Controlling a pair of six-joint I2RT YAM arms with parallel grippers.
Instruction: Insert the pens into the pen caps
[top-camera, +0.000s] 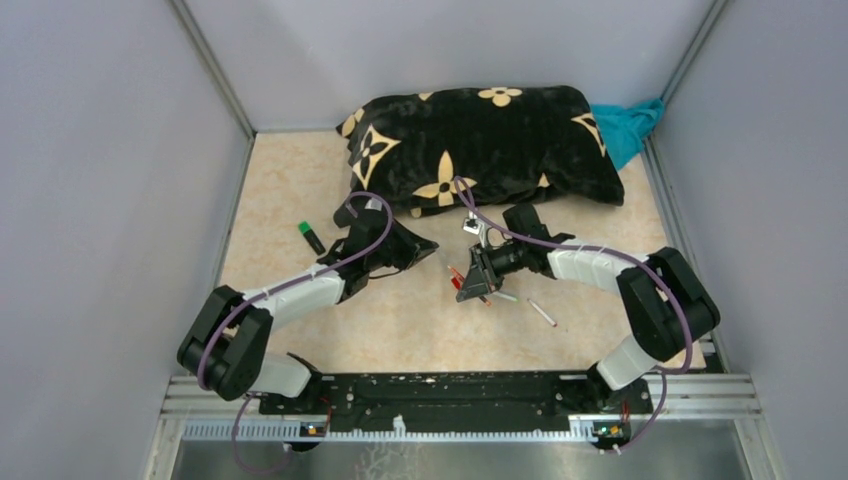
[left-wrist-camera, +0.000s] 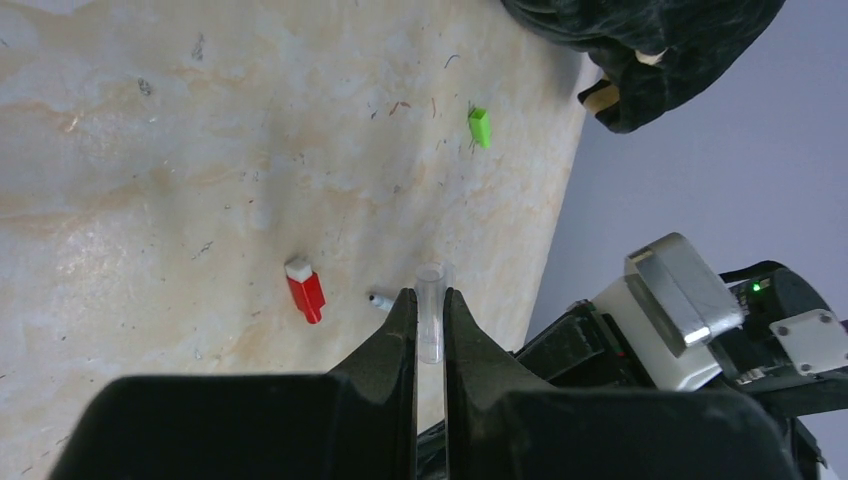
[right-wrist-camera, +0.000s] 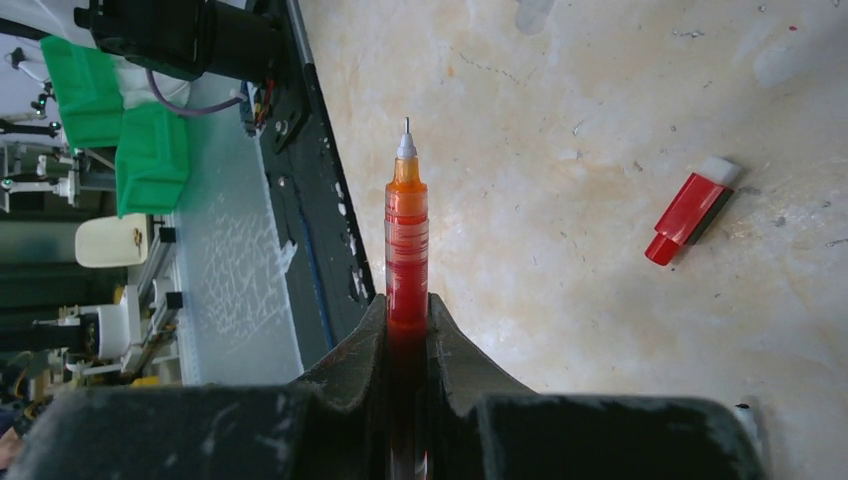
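- A black plush cushion (top-camera: 480, 145) with cream flower and star motifs lies across the far end of the counter (top-camera: 290, 180).
- A teal cloth (top-camera: 630, 125) is bunched at the cushion's right end, in the back right corner against the wall.
- The counter is beige and marbled; close up it shows fine scratches, hairs and dark specks.
- Plain grey walls (top-camera: 100, 150) close in the left, back and right sides, joined by aluminium corner posts (top-camera: 215, 70).
- A black plate (top-camera: 460, 392) on silver rails runs along the near edge.
- Beyond that edge, the right wrist view shows two bright green blocks (right-wrist-camera: 150, 155) among blurred room clutter.
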